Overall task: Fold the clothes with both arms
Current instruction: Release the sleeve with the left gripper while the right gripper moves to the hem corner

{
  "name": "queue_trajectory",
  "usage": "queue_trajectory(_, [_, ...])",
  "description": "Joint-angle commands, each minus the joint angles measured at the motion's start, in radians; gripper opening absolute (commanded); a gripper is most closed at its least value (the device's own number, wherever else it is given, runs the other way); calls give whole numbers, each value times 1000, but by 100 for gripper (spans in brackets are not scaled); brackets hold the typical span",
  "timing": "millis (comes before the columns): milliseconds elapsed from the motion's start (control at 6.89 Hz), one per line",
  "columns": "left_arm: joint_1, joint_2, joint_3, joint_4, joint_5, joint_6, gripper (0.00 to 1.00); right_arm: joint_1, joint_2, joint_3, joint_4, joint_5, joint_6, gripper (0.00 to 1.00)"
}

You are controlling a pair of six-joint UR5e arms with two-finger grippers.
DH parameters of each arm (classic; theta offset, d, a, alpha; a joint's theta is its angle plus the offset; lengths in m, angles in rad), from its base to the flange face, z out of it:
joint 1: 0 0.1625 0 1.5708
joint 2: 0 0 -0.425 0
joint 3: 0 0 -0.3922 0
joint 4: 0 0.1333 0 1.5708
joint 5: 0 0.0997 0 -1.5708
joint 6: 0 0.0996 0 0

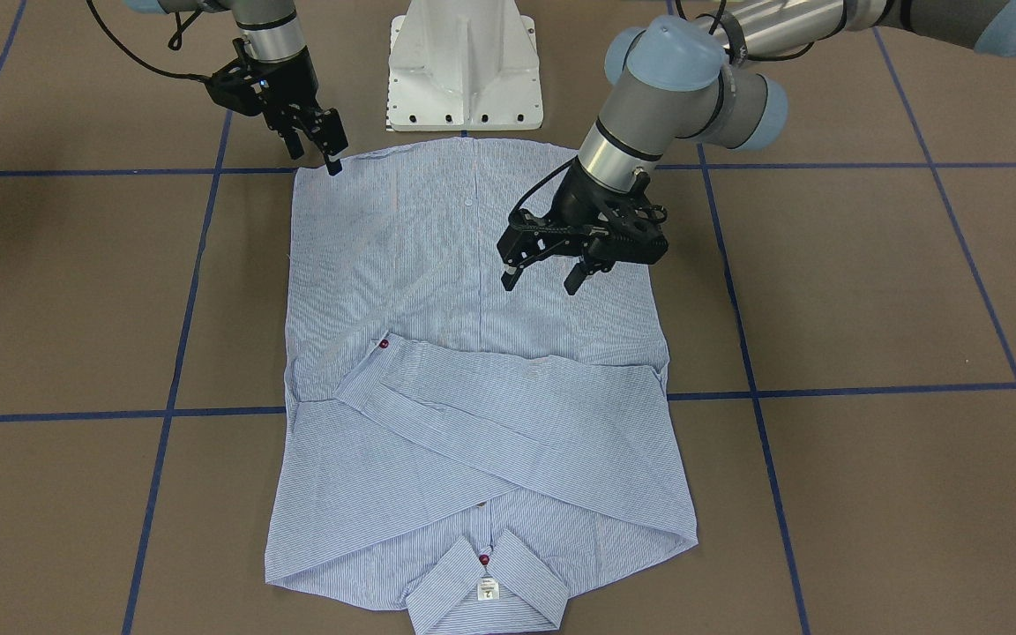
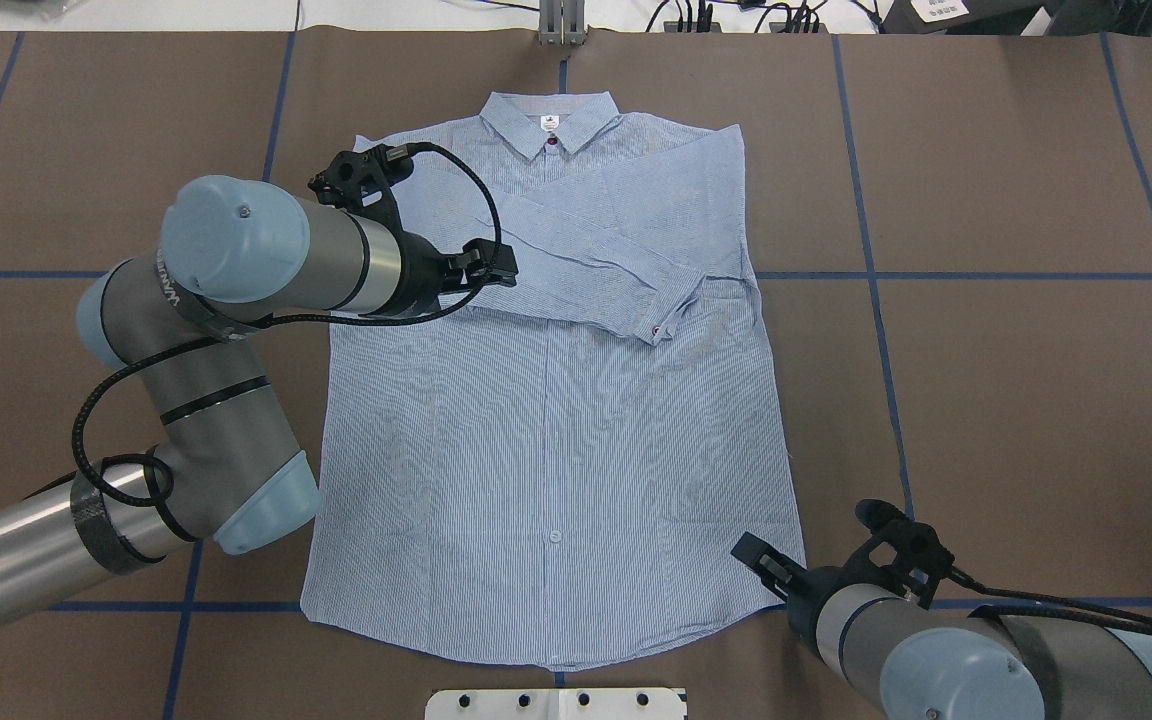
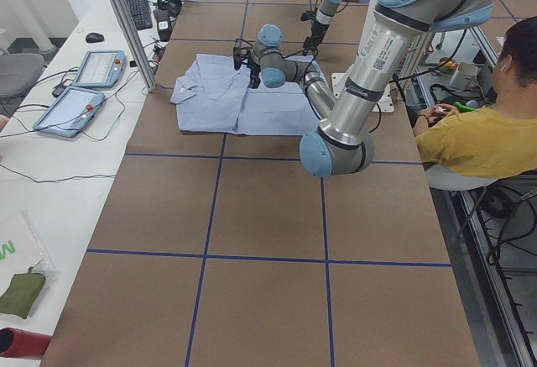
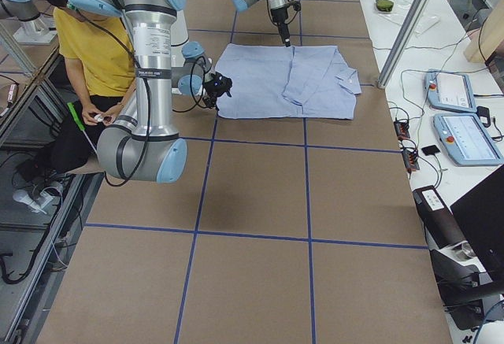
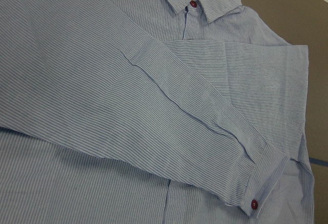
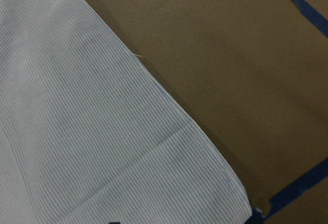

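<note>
The light blue striped shirt (image 1: 473,423) lies flat, front up, on the brown table, collar (image 1: 486,586) away from the robot and hem toward it. Both sleeves are folded across the chest; the upper cuff with its red button (image 1: 384,344) also shows in the left wrist view (image 5: 252,203). My left gripper (image 1: 543,280) hovers open and empty over the shirt's middle. My right gripper (image 1: 318,157) is open and empty at the hem corner on the robot's right; that corner shows in the right wrist view (image 6: 230,183). The shirt also shows in the overhead view (image 2: 556,420).
The white pedestal base (image 1: 464,70) stands just behind the hem. Blue tape lines (image 1: 190,291) cross the brown table. An operator in yellow (image 3: 487,132) sits beside the robot. Control tablets (image 3: 80,90) lie on the side table beyond the collar.
</note>
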Motion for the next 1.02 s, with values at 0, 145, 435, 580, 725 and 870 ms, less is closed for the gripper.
queue_trajectory(0, [-1,5,2,-1,0,2,96,-19,-6,-23,-14,-7,20,85])
queue_trajectory(145, [-1,6,2,-1,3,2,96,-19,-8,-34,-30,-7,20,83])
queue_trajectory(435, [-1,8,2,-2,6,4,96,-19,3,-23,-75,-6,20,66])
queue_trajectory(580, [-1,8,2,-2,6,2,96,-19,0,-25,-75,-7,20,58])
queue_trajectory(725, [-1,9,2,-2,8,2,96,-19,3,-26,-75,-7,20,53])
queue_trajectory(870, [-3,9,2,-2,8,2,96,-19,0,-28,-76,-7,20,47])
